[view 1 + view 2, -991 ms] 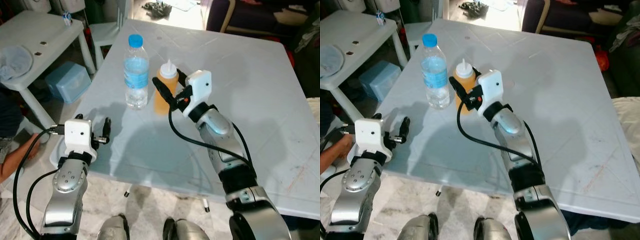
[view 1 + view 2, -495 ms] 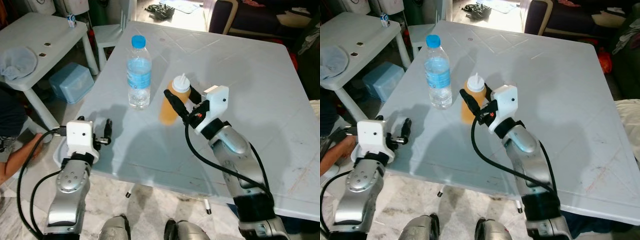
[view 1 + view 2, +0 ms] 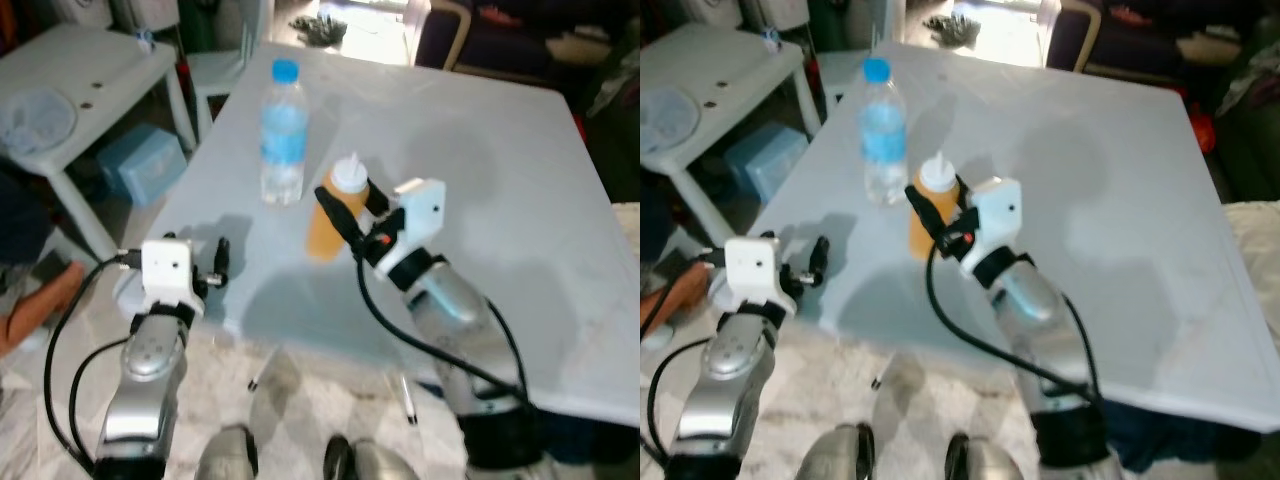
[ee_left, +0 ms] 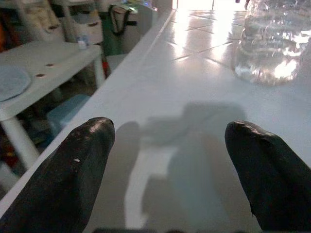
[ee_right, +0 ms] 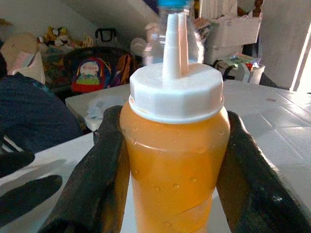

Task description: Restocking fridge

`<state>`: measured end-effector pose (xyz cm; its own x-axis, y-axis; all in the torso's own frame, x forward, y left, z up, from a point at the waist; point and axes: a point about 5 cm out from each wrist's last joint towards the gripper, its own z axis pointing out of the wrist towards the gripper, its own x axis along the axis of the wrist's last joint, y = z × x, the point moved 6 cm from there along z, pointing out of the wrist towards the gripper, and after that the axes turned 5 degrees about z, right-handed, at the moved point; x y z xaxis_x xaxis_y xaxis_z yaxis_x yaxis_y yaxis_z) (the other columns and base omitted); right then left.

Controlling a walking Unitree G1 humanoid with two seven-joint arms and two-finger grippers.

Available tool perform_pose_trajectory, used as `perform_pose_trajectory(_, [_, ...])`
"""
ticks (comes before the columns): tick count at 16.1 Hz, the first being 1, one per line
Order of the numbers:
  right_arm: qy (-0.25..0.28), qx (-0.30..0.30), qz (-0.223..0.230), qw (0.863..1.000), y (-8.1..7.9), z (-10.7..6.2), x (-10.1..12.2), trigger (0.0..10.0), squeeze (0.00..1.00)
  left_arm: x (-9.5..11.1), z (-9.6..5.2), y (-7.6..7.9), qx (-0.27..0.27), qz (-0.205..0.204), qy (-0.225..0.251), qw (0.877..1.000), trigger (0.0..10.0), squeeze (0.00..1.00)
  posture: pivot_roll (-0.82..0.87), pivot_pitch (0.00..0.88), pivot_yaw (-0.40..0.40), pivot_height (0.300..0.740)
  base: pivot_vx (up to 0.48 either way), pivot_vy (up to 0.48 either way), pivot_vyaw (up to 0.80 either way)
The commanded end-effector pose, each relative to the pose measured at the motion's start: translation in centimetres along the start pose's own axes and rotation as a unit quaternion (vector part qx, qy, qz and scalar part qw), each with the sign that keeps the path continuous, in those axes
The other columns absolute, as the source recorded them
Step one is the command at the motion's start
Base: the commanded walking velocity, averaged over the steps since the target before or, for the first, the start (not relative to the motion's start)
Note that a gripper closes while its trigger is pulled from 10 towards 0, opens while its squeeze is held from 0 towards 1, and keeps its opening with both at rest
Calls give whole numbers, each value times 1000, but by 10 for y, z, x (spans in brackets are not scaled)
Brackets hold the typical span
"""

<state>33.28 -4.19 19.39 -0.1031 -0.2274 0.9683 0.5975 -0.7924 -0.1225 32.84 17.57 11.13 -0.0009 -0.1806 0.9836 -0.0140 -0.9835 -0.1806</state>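
My right gripper (image 3: 348, 203) is shut on an orange squeeze bottle (image 3: 331, 215) with a white nozzle cap, held above the white table (image 3: 500, 180). In the right wrist view the orange bottle (image 5: 175, 160) sits between both black fingers (image 5: 92, 179). A clear water bottle (image 3: 283, 135) with a blue cap stands upright on the table behind and to the left of the orange one. My left gripper (image 3: 216, 264) hovers open at the table's near left edge; the left wrist view shows its fingers (image 4: 80, 165) spread wide with the water bottle's base (image 4: 272, 43) beyond.
A second white table (image 3: 70, 80) stands to the left with a blue bin (image 3: 135, 160) under it. A person's hand (image 3: 40, 305) shows low at the left edge. A dark sofa (image 3: 520, 40) lies beyond the table's far side.
The camera has shifted and the picture is blurred. My right gripper has carried the orange bottle a little to the left and nearer. The left gripper stays open at the table's edge.
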Motion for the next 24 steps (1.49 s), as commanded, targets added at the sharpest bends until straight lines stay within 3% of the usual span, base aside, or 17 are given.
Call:
perform_pose_trajectory(1, [-15, -15, -1, 1000, 4, -6, -7, 10000, 0, -7, -2, -2, 9, 0, -9, 1000, 10000, 0, 78, 45, -60, 740, -360, 0, 0])
perform_pose_trajectory(5, [-21, -30, -11, 999, 16, -10, -6, 10000, 0, -7, 2, 0, 12, -6, -7, 1000, 10000, 0, 68, 38, -73, 740, -362, 0, 0])
perform_pose_trajectory(8, [-16, -25, -17, 999, 14, -9, -4, 10000, 0, -7, 4, -1, 17, -8, -6, 1000, 10000, 0, 77, 25, -74, 740, -356, 0, 667])
perform_pose_trajectory(11, [-21, -20, -6, 1000, 9, -15, -11, 10000, 0, -19, -6, -9, 36, -15, -22, 999, 10000, 0, 75, 13, -67, 740, -324, 0, 800])
perform_pose_trajectory(14, [-41, -44, 3, 998, 21, -27, -28, 10000, 0, -23, -10, -18, 50, -16, -26, 998, 10000, 0, 90, 4, -77, 740, -295, 0, 800])
perform_pose_trajectory(17, [-34, -46, -8, 998, 26, -20, -25, 10000, 0, -12, -2, -16, 50, -18, -4, 999, 10000, 0, 99, 0, -84, 740, 0, 0, 800])
perform_pose_trajectory(20, [-39, -49, -1, 998, 29, -24, -30, 10000, 0, -13, 0, -13, 58, -27, -16, 998, 10000, 0, 99, 0, -85, 740, 0, 0, 800])
perform_pose_trajectory(24, [-27, -56, 3, 998, 30, -24, -25, 10000, 0, -18, -5, -12, 46, -34, -18, 998, 10000, 0, 91, 7, -74, 740, 0, 0, 800])
